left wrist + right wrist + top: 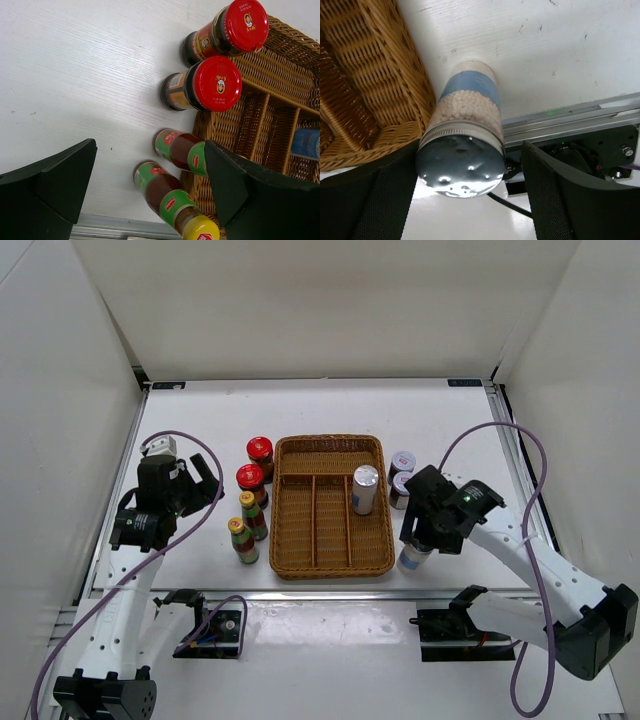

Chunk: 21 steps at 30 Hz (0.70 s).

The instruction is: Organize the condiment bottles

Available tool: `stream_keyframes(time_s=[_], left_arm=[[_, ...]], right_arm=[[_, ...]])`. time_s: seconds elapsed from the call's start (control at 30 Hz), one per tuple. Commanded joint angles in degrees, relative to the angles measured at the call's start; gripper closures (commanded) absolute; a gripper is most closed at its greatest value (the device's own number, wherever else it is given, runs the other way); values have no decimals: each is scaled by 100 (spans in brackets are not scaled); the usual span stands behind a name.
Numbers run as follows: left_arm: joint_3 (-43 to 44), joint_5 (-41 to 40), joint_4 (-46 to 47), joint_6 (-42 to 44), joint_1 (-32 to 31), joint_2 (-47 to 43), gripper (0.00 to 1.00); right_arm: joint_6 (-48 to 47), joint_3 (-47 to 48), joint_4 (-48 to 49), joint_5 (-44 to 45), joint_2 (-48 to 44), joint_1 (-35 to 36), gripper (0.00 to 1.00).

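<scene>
Two red-lidded jars [259,450] [250,477] and two yellow-capped red-green bottles [251,512] [241,539] stand in a row just left of the wicker tray [300,565]. In the left wrist view the jars [215,84] and bottles [165,192] lie ahead of my open, empty left gripper [150,145], which hovers left of them [205,485]. One silver-topped cylinder [365,488] stands in the tray's right compartment. Two white/purple-lidded jars [403,462] stand right of the tray. My right gripper [418,540] is open, straddling the second pale cylinder [462,150] by the tray's near right corner; a gap shows at its right finger [555,190].
The tray [365,80] has narrow lengthwise compartments, and its wall sits close against the cylinder's left side. The table's metal front rail [570,120] runs just in front of that cylinder. White walls enclose the table on three sides.
</scene>
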Motion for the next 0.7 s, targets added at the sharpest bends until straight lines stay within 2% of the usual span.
stream_keyframes(time_s=[0.0,0.13,0.2,0.3,0.47,0.57,0.67], left_arm=[[-37,52,-6,-7,-2,-21,0],[-37,52,-6,-7,-2,-21,0],[-37,52,-6,-7,-2,-21,0],[-37,52,-6,-7,-2,-21,0],[-37,-1,-6,-7,-2,-21,0],[-37,-1,-6,-7,-2,-21,0],[-37,-54,-6,-7,-2,-21,0]], right_arm=[[94,-29,147,201,61,2,21],[-143,-29,384,139,1,2,34],[-274,94,385,192,-52,2,46],[-346,594,157,192,-114,63,59],[-399,1438,33,859,-62,677,67],[-347,1939,33,1342,210,1396,72],[-276,2299,-28,1711,597,1880,72]])
